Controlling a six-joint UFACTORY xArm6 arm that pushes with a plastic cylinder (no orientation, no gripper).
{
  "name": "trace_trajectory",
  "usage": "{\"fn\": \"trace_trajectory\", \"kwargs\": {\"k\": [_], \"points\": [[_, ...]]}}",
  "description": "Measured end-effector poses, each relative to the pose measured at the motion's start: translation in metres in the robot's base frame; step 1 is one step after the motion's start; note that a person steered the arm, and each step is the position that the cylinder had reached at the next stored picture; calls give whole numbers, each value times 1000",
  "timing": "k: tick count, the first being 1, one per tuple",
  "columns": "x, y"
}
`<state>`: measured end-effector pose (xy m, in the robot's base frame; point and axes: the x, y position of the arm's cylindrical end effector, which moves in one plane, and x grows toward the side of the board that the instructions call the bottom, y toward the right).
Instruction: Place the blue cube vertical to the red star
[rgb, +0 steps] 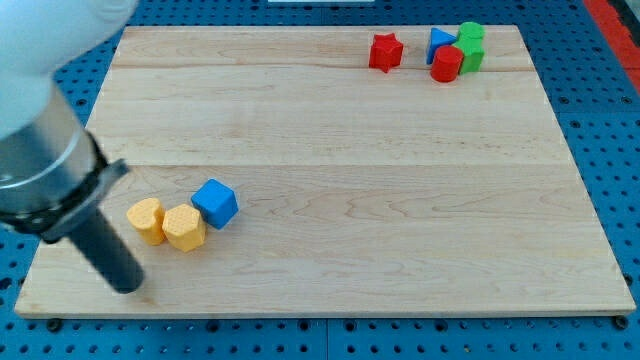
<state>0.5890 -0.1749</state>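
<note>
**Block Positions and Tip Location**

The blue cube (215, 203) rests in the lower left part of the wooden board (350, 180). It touches a yellow hexagonal block (184, 228) just below and to its left. A second yellow block (146, 220) sits against that one on the view's left.

The red star (385, 52) lies near the view's top, right of centre, well apart from the blue cube. Just to its right is a tight cluster: a blue triangular block (438, 41), a red cylinder (446, 64) and two green blocks (471, 33) (473, 57), whose shapes cannot be made out.

My tip (127, 286) rests on the board near the lower left corner, below and left of the yellow blocks, touching none. The rod has no fingers, so no finger state applies.
</note>
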Motion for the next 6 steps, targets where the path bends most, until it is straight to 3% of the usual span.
{"fn": "trace_trajectory", "kwargs": {"k": [6], "points": [[-123,94]]}}
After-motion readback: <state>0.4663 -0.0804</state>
